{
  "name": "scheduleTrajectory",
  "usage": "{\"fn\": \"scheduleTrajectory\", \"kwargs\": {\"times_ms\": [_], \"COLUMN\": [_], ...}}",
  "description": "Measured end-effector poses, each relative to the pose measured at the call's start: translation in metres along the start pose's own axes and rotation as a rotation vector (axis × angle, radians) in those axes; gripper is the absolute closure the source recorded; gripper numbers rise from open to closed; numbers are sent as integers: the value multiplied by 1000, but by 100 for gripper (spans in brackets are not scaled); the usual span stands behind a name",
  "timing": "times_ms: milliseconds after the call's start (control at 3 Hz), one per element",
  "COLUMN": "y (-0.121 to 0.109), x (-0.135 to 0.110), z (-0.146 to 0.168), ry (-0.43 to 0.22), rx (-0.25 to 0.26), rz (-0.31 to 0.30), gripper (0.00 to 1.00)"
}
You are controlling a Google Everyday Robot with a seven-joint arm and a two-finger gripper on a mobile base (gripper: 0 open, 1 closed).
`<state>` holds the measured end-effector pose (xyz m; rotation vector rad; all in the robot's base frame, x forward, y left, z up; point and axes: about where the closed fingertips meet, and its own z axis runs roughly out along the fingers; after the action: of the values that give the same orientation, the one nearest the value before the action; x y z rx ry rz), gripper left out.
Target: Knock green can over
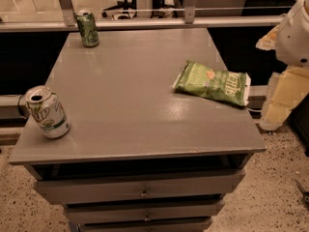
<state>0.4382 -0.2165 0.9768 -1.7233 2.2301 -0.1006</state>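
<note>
The green can stands upright at the far left corner of the grey cabinet top. It is slim and dark green with a silver top. My arm is at the right edge of the view, beside and off the cabinet. My gripper hangs at its lower end past the cabinet's right side, far from the green can and touching nothing on the top.
A white-and-green 7UP can stands upright near the front left edge. A green crisp bag lies flat at the right side. The cabinet has drawers below its front edge. A rail runs behind it.
</note>
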Motion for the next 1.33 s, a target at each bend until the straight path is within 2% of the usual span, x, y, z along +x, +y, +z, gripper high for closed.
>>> {"fn": "scheduleTrajectory", "kwargs": {"times_ms": [333, 667, 1000, 1333], "y": [0, -10, -35, -70], "x": [0, -15, -53, -108], "z": [0, 11, 38, 67], "ry": [-1, -37, -108, -215], "rx": [2, 10, 40, 92], "rz": [0, -10, -4, 25], "gripper": [0, 0, 0, 0]}}
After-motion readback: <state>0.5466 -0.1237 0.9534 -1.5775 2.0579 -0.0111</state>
